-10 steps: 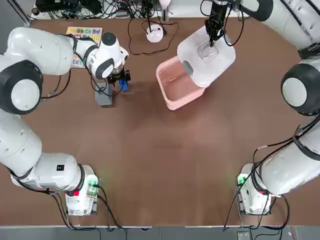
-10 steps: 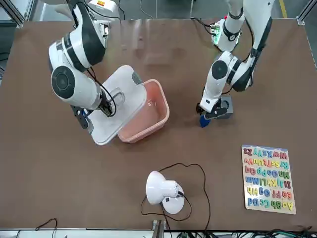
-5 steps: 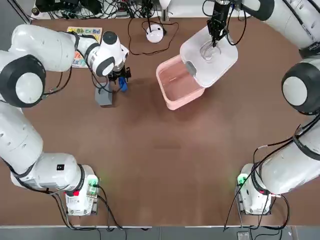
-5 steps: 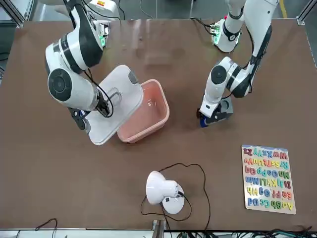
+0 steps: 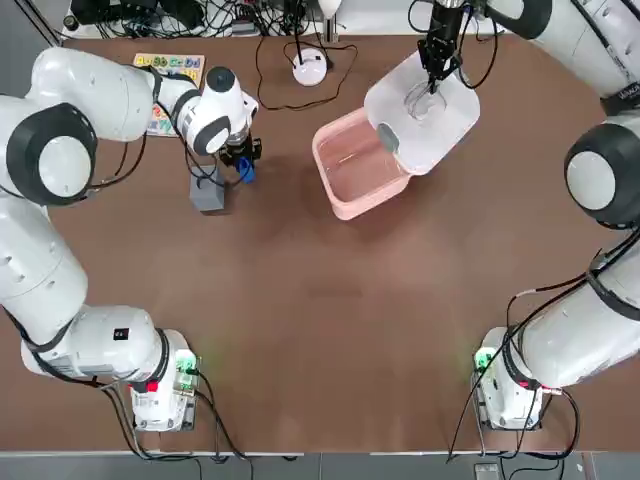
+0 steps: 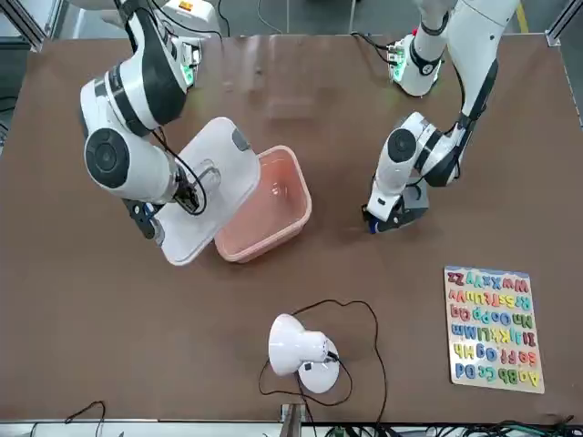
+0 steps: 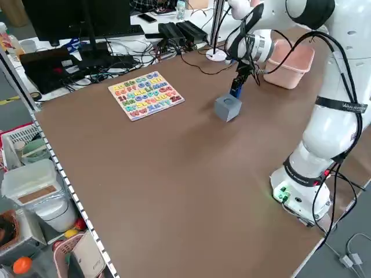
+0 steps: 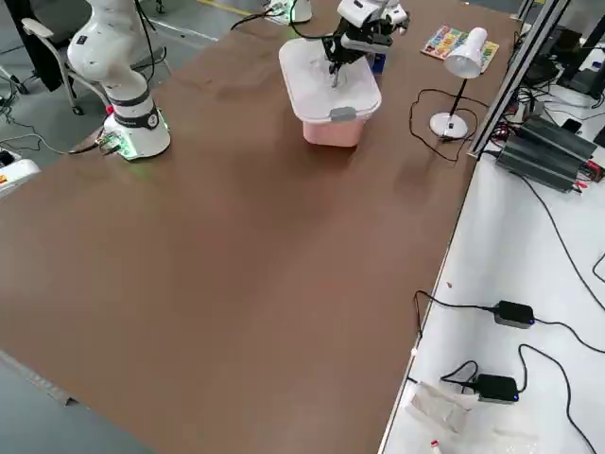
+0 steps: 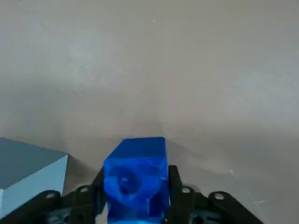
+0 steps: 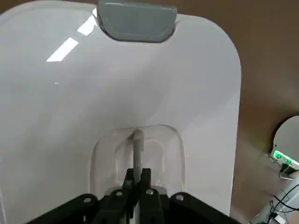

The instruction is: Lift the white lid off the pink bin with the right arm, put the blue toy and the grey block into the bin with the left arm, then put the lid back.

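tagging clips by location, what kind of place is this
Most likely a robotics lab or test workspace: two robot arms bolted to a brown table, cables and power bricks along its edges, and a monitor on a cluttered side bench.

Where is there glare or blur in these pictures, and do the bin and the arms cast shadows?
Right wrist view: bright streaks of glare on the white lid. Left wrist view: the blue toy fills the foreground, soft-edged; the grey block is cut off. Top view: the pink bin throws a soft shadow on the table.
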Robot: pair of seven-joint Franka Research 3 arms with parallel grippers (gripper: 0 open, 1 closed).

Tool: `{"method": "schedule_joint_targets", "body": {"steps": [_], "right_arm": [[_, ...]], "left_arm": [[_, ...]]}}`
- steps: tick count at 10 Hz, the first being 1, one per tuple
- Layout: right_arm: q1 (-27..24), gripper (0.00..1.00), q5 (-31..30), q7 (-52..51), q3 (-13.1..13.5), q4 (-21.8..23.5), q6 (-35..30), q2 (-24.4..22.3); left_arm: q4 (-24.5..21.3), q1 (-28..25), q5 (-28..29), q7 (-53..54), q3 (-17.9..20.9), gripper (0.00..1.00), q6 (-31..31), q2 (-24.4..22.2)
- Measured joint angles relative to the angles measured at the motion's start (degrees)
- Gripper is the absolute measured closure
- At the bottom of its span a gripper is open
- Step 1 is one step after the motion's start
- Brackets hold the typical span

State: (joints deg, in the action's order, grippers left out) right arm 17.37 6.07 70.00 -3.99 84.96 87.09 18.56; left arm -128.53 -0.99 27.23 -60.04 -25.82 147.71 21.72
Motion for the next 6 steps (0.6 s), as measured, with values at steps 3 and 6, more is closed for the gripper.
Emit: {"method": "schedule_joint_targets", "body": {"steps": [3, 6], "right_arm": [[-1.5, 0.93, -0.4, -2.5, 0.0, -0.4, -2.1, -0.9], [-1.5, 0.93, -0.5, -3.0, 0.0, -0.4, -2.3, -1.2]], "left_arm": [[1.8, -0.7, -0.1, -2.0, -0.5, 0.49, -2.8, -1.7], [14.2, -0.2, -8.4, -4.3, -6.9, 0.49, -20.4, -4.6]]}}
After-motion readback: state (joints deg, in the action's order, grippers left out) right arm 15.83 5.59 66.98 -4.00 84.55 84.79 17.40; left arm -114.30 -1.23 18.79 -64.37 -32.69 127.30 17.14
